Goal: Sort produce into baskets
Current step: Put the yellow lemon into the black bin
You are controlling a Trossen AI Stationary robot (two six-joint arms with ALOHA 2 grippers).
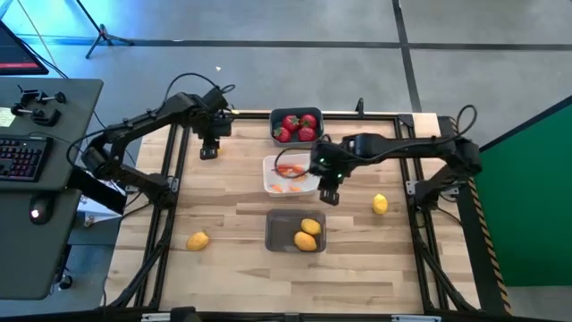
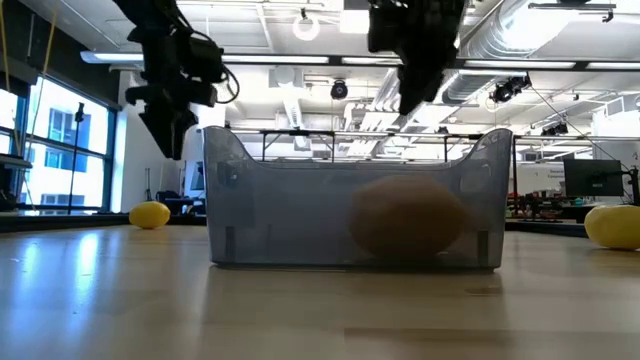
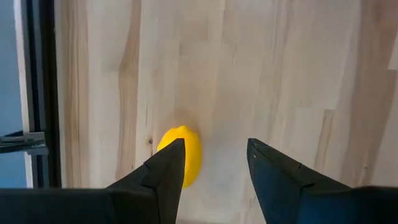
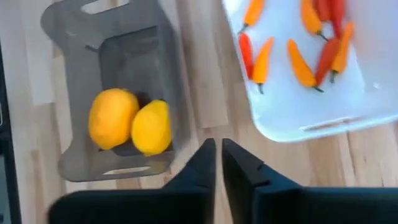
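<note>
The light butcher-block table (image 1: 232, 215) sits inside a black frame on a grey concrete floor, with a desk and keyboard (image 1: 22, 159) off at nine o'clock and a green panel (image 1: 527, 170) at three. Behind it the low view opens onto a bright industrial room of exposed ducts, ceiling lamps and tall windows.

Down the middle run three bins: the dark blue-grey bin (image 1: 296, 126) at twelve o'clock holding strawberries (image 1: 298, 125), the white bin (image 1: 288, 175) at the centre holding little orange and red peppers (image 4: 298, 43), and the translucent grey bin (image 1: 296, 232) toward six o'clock with two lemons (image 4: 130, 121) inside. One loose lemon (image 1: 197, 240) lies at seven o'clock, another loose lemon (image 1: 381, 205) at three.

The left gripper (image 1: 209, 148) hangs near eleven o'clock with fingers spread and empty. The right gripper (image 1: 329, 193) hovers just beside the white bin's four o'clock corner, fingers pressed together on nothing.
</note>
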